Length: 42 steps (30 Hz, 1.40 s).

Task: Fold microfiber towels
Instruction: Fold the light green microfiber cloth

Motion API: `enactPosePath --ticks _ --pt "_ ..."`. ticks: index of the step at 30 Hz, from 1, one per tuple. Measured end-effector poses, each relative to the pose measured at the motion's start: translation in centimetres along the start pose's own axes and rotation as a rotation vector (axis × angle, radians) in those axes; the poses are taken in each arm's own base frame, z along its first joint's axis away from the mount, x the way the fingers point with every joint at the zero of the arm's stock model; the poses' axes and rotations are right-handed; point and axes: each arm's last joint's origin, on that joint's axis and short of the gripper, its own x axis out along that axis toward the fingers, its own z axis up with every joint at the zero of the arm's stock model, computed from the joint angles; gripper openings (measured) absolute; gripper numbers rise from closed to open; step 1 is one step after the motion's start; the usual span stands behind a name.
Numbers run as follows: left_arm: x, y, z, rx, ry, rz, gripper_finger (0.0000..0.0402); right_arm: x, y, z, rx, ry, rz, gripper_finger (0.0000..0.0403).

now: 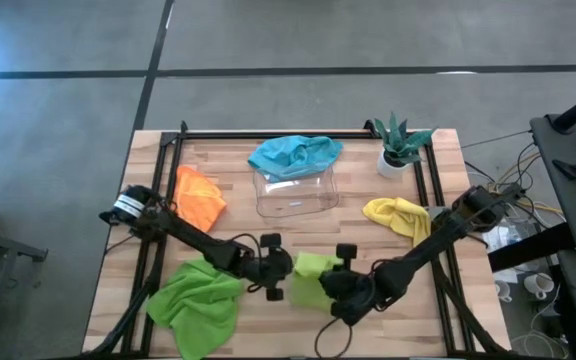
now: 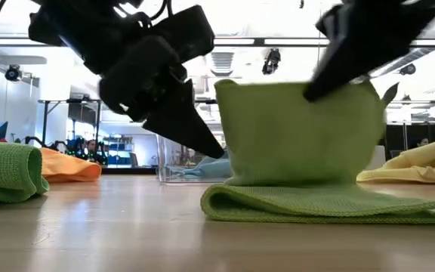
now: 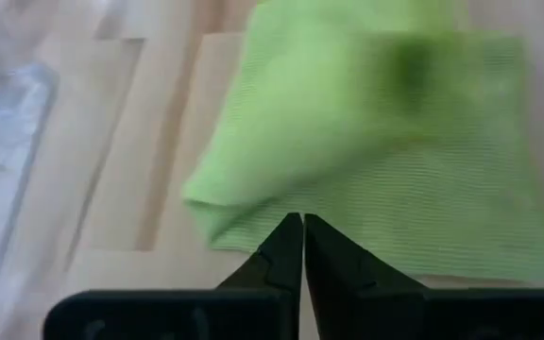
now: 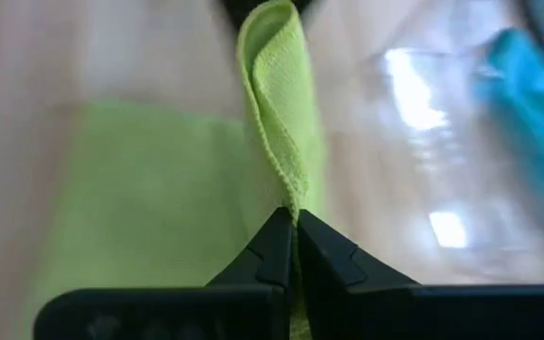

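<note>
My right pincer (image 4: pixel 291 225) is clenched on a raised edge of the lime green towel (image 1: pixel 313 277), which stands up as a thin ridge between its tips while the lower half lies flat on the desk (image 1: pixel 228 170) near the front centre. My left pincer (image 3: pixel 302 227) is clenched too, its tips hovering just beside that towel; it pins no cloth. My worry is the grip: only a narrow hem is pinched, so a quick swing could pull it free and let the flap drop askew. If the left tips drag, the bottom layer may bunch. I judge the fold's long axis runs roughly across the desk, left to right, with the lifted flap pointing upward.
</note>
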Motion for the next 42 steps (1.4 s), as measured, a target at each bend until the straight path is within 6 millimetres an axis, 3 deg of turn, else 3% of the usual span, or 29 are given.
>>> enactPosePath --ticks 4,8,15,18,22,27,30,34,38,42 --pt "0.2 -0.4 0.0 -0.014 0.009 -0.102 0.0 0.1 -1.7 1.5 -0.038 0.022 -0.068 0.0009" --pt "1.6 -0.9 -0.4 -0.032 -0.063 -0.149 0.0 0.1 -2.7 2.8 -0.092 0.023 -0.096 0.0009" --pt "4.2 1.0 -0.7 -0.078 -0.179 0.145 0.0 -1.1 -3.8 4.3 -0.102 0.03 -0.115 0.0009" --pt "4.4 1.9 -1.4 -0.084 -0.172 0.256 0.0 -1.5 -4.1 3.9 -0.082 0.071 -0.13 0.0009" --pt "4.6 2.6 -2.5 -0.106 -0.145 0.272 0.0005 -1.0 -4.0 2.6 -0.061 0.12 -0.146 0.0009" --pt "4.6 2.8 -3.5 -0.138 -0.124 0.272 0.0057 -0.2 -3.8 1.5 -0.053 0.13 -0.15 0.0009" --pt "4.0 2.1 -3.1 -0.138 -0.138 0.24 0.01 0.2 -3.7 1.0 -0.053 0.138 -0.154 0.0009" --pt "1.7 0.4 -1.4 -0.145 -0.194 0.088 0.014 0.5 -3.8 0.6 -0.051 0.15 -0.166 0.0009" --pt "0.3 -1.3 -0.8 -0.151 -0.256 0.018 0.0148 0.6 -4.4 0.6 -0.034 0.131 -0.246 0.0009" --pt "1.3 -1.6 -1.8 -0.191 -0.235 0.02 0.0148 1.1 -5.3 0.9 -0.006 0.124 -0.29 0.0009"
